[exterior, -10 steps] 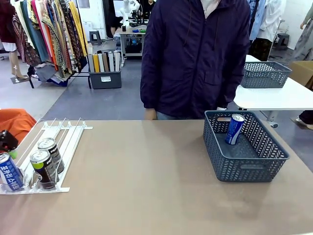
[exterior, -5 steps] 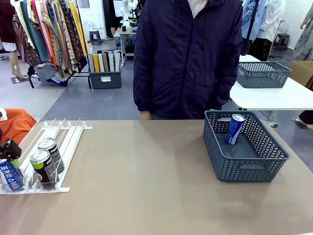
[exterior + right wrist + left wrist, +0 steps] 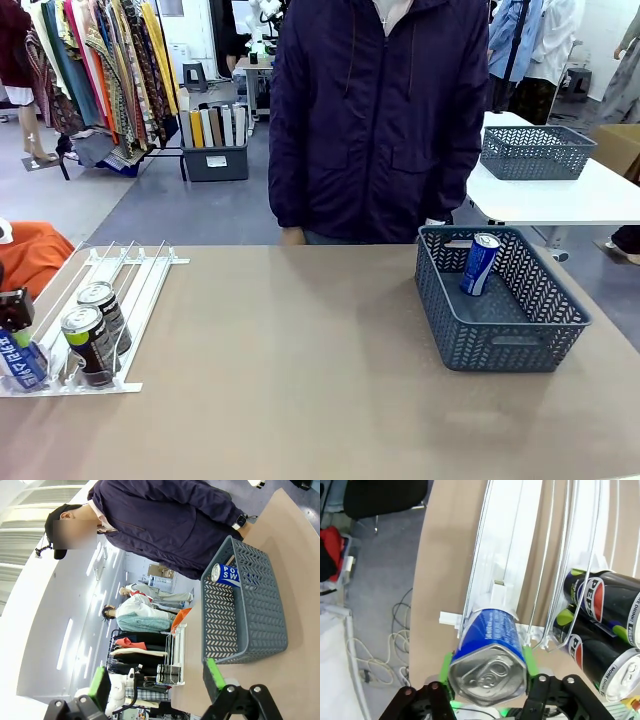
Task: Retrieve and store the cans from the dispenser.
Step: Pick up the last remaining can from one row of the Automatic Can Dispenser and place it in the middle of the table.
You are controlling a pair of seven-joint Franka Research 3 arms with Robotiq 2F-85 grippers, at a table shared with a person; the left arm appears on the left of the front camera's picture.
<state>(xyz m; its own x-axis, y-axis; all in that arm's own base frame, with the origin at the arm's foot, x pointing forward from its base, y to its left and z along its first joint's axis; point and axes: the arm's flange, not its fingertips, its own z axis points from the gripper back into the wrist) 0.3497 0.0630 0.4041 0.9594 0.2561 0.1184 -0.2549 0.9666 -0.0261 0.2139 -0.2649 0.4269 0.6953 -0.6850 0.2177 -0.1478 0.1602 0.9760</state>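
- Your left fingers (image 3: 529, 661) are clamping the blue can (image 3: 490, 635) at the front stop of the dispenser (image 3: 502, 555) (the can's top is looking squeezed out of round).
- Two black cans (image 3: 607, 605) are sitting in a nearby lane.
- Your right fingers (image 3: 213, 676) are standing wide apart, holding nothing.
- Another blue can (image 3: 480, 263) is standing inside the basket (image 3: 500, 340) on the counter (image 3: 300, 380).
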